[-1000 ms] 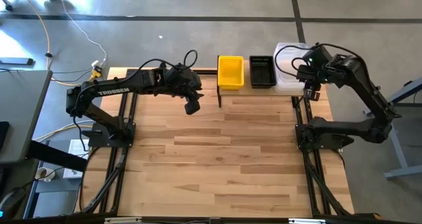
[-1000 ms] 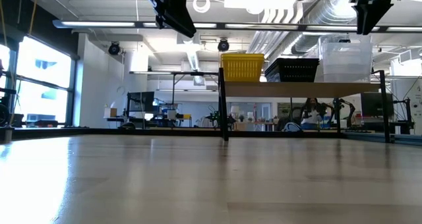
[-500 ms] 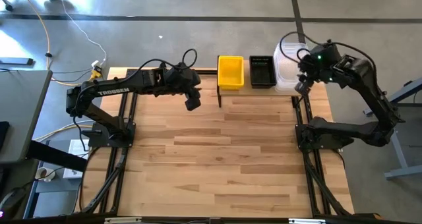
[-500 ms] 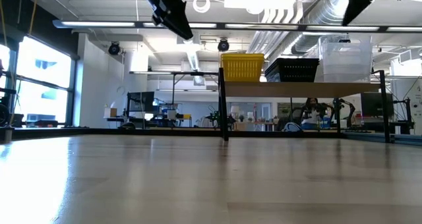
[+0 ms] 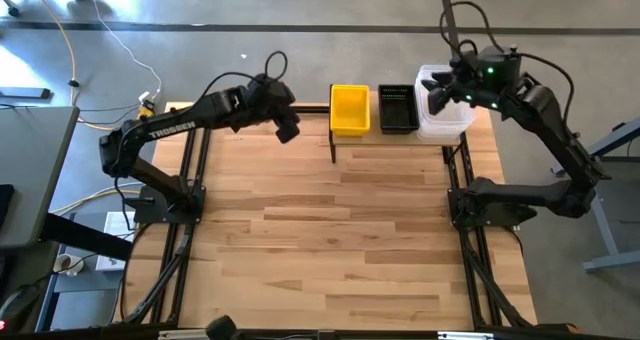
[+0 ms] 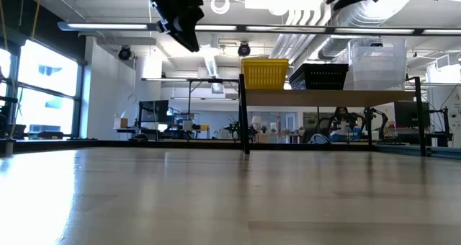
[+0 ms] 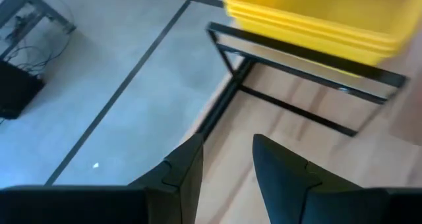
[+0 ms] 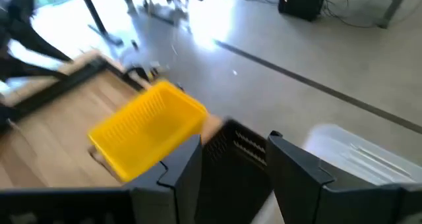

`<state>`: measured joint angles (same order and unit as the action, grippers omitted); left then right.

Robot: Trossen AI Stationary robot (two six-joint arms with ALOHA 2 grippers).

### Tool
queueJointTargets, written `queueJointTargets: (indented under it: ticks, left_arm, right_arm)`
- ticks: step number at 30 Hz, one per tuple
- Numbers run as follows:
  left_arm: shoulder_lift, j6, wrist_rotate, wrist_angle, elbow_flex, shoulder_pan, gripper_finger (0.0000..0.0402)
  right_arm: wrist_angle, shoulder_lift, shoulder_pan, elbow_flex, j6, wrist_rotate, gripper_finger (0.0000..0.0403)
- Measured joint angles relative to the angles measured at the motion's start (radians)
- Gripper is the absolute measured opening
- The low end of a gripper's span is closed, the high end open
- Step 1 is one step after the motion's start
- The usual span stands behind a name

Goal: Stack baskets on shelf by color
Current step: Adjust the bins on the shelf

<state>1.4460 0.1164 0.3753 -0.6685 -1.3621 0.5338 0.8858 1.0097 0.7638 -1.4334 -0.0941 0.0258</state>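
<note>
Three stacks stand side by side on the shelf [image 6: 331, 97] at the table's far edge: yellow baskets [image 5: 349, 110], black baskets [image 5: 398, 108] and clear baskets [image 5: 440, 122], each stack resting by its bottom on the plank. My left gripper [image 5: 287, 130] hangs open in the air left of the yellow stack, which shows ahead of it as yellow baskets [image 7: 316, 20]. My right gripper [image 5: 440, 95] hovers open high over the clear stack, with nothing between its fingers [image 8: 184, 165]. Its wrist view takes in the yellow baskets [image 8: 148, 128], black baskets [image 8: 244, 158] and clear baskets [image 8: 359, 158].
The shelf's black frame posts [image 6: 243, 115] stand on the tabletop [image 5: 340, 230] at its far edge. Both arm bases sit at the table's left and right sides. Beyond the far edge lie the floor and cables [image 5: 110, 40].
My right gripper has risen from the shelf's right end, moved toward the far edge and left over the clear stack, and turned toward the left. My left gripper has moved up and toward the far edge. The baskets have stayed put.
</note>
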Motion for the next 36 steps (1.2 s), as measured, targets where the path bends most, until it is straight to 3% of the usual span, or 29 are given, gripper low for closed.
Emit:
queueJointTargets:
  ticks: [10, 17, 25, 36]
  left_arm:
    - [0.000, 0.036, -0.054, 0.046, 0.000, 0.128, 0.0122]
    - [0.000, 0.034, -0.058, 0.046, 0.000, 0.172, 0.0122]
    - [0.000, 0.036, -0.062, 0.046, -0.001, 0.186, 0.0122]
    - [0.000, 0.037, -0.131, 0.046, -0.001, 0.186, 0.0122]
  right_arm:
    - [-0.185, 0.160, -0.152, 0.000, -0.091, 0.047, 0.0153]
    - [-0.171, 0.294, -0.201, 0.000, -0.209, 0.143, 0.0153]
    - [-0.163, 0.402, -0.201, 0.000, -0.393, 0.149, 0.0153]
    - [-0.029, 0.445, -0.202, 0.000, -0.539, 0.210, 0.0153]
